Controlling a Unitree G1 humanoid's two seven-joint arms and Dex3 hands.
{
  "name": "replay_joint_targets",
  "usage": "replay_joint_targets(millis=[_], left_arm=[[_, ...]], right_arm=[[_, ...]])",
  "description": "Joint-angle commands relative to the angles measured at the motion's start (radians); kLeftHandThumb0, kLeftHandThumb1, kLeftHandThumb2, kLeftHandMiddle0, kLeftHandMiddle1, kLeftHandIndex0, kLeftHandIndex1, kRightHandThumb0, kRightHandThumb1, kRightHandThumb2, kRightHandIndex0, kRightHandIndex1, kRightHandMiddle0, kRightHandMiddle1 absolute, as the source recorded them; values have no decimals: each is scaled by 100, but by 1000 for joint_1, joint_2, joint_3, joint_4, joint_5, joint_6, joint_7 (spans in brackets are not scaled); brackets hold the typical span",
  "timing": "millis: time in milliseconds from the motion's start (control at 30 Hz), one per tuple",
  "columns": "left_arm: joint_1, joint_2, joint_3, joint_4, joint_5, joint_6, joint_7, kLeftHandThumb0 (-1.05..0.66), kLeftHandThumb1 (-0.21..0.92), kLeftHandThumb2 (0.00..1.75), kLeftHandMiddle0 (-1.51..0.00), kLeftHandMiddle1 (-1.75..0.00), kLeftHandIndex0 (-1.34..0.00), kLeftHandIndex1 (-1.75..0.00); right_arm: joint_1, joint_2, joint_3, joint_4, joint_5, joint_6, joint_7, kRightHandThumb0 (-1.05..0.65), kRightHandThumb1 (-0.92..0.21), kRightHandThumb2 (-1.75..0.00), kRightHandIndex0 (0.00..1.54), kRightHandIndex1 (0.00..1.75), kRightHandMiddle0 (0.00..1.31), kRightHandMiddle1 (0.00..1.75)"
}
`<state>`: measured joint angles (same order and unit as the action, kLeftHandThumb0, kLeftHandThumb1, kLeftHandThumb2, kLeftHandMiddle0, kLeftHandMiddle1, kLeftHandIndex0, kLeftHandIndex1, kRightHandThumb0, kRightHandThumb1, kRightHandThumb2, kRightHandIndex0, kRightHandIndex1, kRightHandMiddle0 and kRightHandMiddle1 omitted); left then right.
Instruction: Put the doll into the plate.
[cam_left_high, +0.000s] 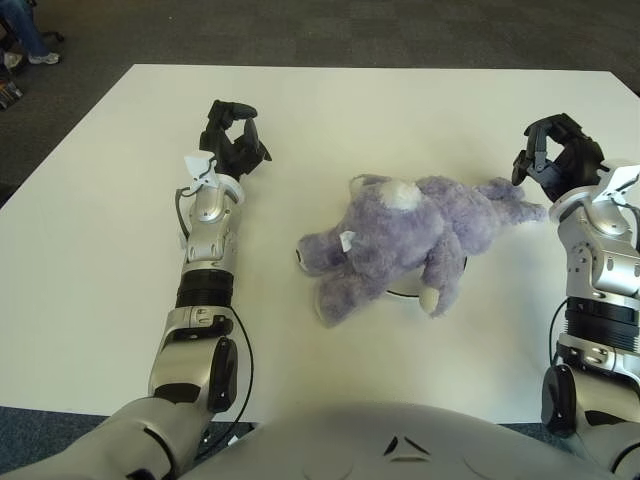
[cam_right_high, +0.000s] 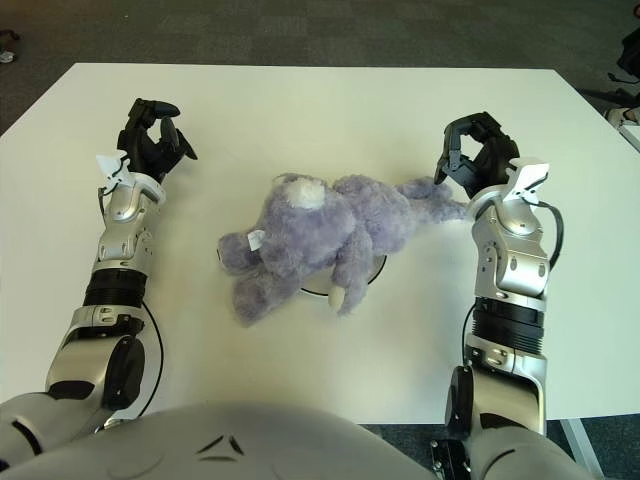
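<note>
doll (cam_left_high: 400, 245) on plate (cam_left_high: 405, 294) | right hand (cam_right_high: 472, 158) fingers beside its leg, apart

Purple doll (cam_left_high: 405, 243), sprawled over white plate (cam_left_high: 405, 293)

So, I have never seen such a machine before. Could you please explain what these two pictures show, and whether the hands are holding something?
Both pictures come from a pair of cameras in the head of a humanoid robot, looking down at a white table. They sit slightly apart, so the same scene looks a little shifted. The grey curve at the bottom is the robot's own chest.

The two silver arms end in black three-finger hands. The left hand shows on the left, away from the toy, fingers curled, holding nothing. The right hand shows on the right, close beside the toy's far end, fingers also curled; it grips nothing.

In the middle lies a purple plush doll. It covers most of a white plate, of which only the rim shows underneath.
</note>
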<state>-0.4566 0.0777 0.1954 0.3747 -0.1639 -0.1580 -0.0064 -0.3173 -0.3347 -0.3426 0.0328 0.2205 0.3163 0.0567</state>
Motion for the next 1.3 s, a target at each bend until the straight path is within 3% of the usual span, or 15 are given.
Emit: replay_joint_targets(millis=[0, 233, 500, 567, 633, 767, 1267], left_arm=[[16, -2, 5, 18, -3, 7, -1, -39, 65, 89, -103, -175, -36, -175], [21, 1, 3, 64, -1, -31, -23, -39, 64, 90, -104, -175, -37, -175], [10, -4, 19, 125, -37, -73, -73, -39, 64, 91, -101, -175, -37, -175], [8, -5, 21, 136, -44, -78, -80, -39, 64, 91, -102, -175, -37, -175], [6, -8, 22, 144, -47, -83, -83, -39, 64, 91, -102, -175, -37, -175], [3, -15, 23, 155, -50, -86, -87, -39, 64, 90, -102, -175, -37, -175], [6, -29, 21, 171, -46, -84, -83, -39, 63, 92, -104, -175, -38, -175]], right_arm=[[2, 18, -1, 40, -14, -54, -16, -41, -57, -99, 105, 175, 41, 175], [-2, 55, 8, 155, -22, -137, -19, -42, -52, -105, 104, 175, 45, 175], [-40, 68, 0, 305, -9, -242, -9, -47, -35, -127, 101, 175, 58, 175], [-46, 72, -2, 322, -5, -253, -14, -24, -19, -146, 93, 173, 59, 175], [-51, 74, -6, 335, -2, -259, -19, -13, -8, -157, 91, 170, 62, 175], [-59, 78, -12, 356, 3, -258, -29, -3, 4, -169, 91, 166, 68, 175], [-41, 86, 4, 320, 36, -185, 5, -1, 10, -175, 94, 163, 72, 175]])
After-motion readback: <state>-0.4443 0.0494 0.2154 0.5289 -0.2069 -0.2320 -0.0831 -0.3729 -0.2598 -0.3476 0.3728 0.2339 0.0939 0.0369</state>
